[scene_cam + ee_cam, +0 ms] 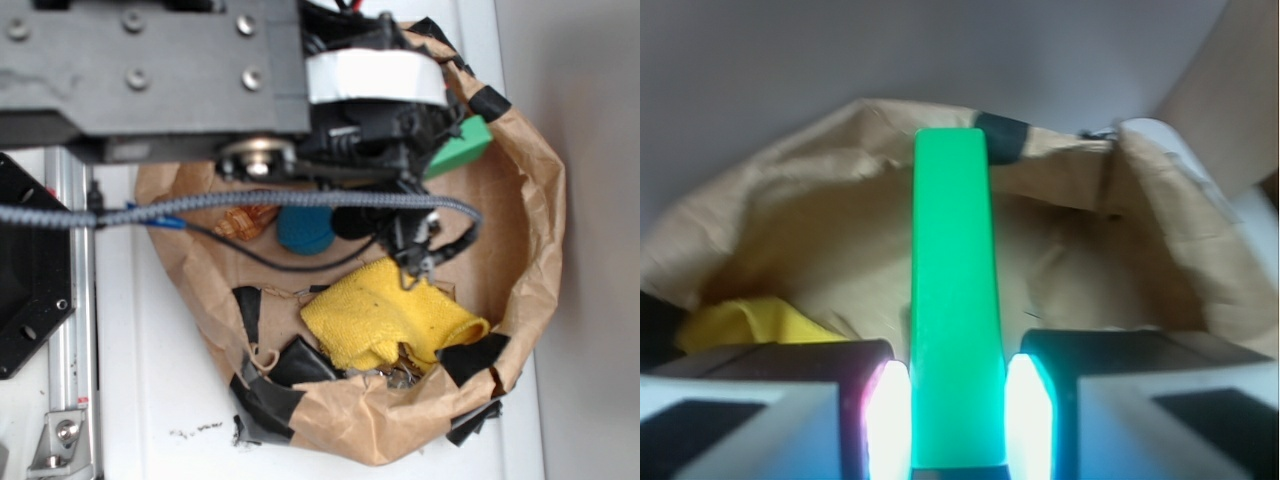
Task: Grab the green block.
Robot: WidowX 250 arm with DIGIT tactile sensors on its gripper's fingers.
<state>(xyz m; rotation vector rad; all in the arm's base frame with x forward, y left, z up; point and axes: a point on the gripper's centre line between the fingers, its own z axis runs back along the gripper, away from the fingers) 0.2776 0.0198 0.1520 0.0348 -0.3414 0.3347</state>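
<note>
Landmark: the brown paper bag (540, 200), rim rolled down and patched w/ black tape (262, 398), sitting on a white table (150, 380).

Gripper (956, 420) is clamped on the green block (952, 300). In the wrist view both fingers (888, 420) sit flush against the block's long sides, one each side, no gap visible. Block runs straight out from the jaws, its far end pointing toward the bag's far rim near a black tape patch there.

In the exterior view the arm covers most of the bag's upper part; only one end of the green block (460, 148) pokes out from under the gripper, close to the bag's top-right wall. Can't tell whether the block touches the bag floor.

Other stuff inside the bag:
- yellow cloth (385, 315), crumpled, lower-centre, just inside the bottom rim
- teal-blue ball (304, 228), approx. mid-bag, left of the gripper, partly under the arm's grey cable (250, 205)
- orange-brown seashell (243, 221), just left of the ball, touching or nearly so; partly hidden by the cable
</note>
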